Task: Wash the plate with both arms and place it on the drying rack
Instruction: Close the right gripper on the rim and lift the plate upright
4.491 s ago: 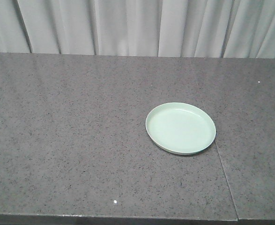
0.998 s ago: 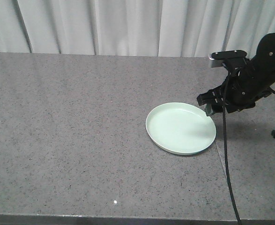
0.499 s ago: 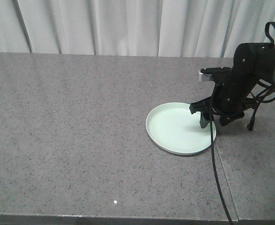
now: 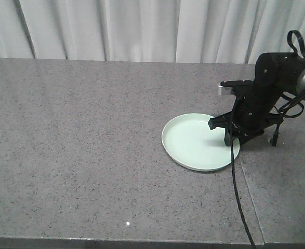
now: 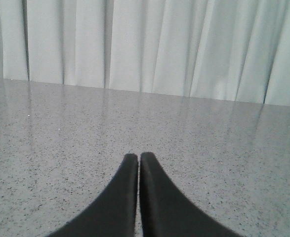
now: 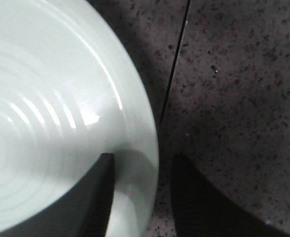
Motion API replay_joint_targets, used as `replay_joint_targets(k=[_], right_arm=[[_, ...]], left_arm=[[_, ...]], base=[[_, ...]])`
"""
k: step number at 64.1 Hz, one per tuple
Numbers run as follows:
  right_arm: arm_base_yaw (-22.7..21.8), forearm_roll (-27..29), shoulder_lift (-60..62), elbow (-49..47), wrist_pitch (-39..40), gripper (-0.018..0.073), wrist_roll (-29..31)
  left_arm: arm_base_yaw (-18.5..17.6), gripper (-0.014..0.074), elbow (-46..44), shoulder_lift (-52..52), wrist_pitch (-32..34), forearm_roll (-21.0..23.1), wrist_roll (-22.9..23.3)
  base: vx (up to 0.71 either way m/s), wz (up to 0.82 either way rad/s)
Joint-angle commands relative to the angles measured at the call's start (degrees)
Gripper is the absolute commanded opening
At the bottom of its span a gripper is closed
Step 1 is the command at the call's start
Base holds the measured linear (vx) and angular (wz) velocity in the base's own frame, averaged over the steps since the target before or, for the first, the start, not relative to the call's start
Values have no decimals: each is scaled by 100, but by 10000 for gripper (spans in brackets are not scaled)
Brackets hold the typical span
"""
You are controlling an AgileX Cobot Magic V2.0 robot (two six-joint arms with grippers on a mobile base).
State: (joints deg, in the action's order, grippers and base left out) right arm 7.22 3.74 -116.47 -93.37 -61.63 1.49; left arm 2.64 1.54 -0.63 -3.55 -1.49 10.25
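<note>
The pale mint-green plate (image 4: 196,141) lies flat on the grey stone counter, right of centre. My right gripper (image 4: 230,139) is down at the plate's right edge. In the right wrist view it (image 6: 142,160) is open and straddles the rim of the plate (image 6: 46,113): one finger is inside the plate, the other outside over the counter. My left gripper (image 5: 138,157) is shut and empty, low over bare counter facing the curtain; it is out of the front view. The drying rack is out of view.
The speckled grey counter (image 4: 79,145) has a thin seam (image 4: 248,189) running from the plate's right side to the front edge; the seam also shows in the right wrist view (image 6: 177,59). A white curtain (image 4: 142,28) hangs behind the counter. A black cable (image 4: 234,197) trails from the right arm.
The right arm came in from the right and lowered onto the plate's right edge; over the last second it moved left and down. The plate has not moved.
</note>
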Motion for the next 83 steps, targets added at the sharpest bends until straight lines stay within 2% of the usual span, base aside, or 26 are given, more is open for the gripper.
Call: replay_joint_targets(k=[1,5,24,41,47,63,72,83], right_arm=[[3,-64,260,-147,-5,64,31],[3,-64,260,-147,-40,-16,73],[-142,60,599,-35,133,-9,110],[-136,199,1918,1506,1932,-9,184],[-131,334,2487,2078,2514,-9,490],[-131,1540,4087,3735,4244,-9,1595],[-131,2038,4761,4371,4666,-9,2109],[-131,2245,5293,4878,5025,-9,2426]], left_arm=[[-43,-5,83,-93,460,17,4],[-43,-5,83,-93,460,17,4],[-43,-5,83,-93,460,22,4],[-43,-5,83,-93,460,22,4],[-43,-5,83,-93,460,22,4],[-43,-5,83,-93,460,22,4],[-43,-5,83,-93,460,22,4],[-43,-5,83,-93,460,22,4]], base=[[0,0],[0,0],[0,0],[0,0],[0,0],[0,0],[0,0],[0,0]])
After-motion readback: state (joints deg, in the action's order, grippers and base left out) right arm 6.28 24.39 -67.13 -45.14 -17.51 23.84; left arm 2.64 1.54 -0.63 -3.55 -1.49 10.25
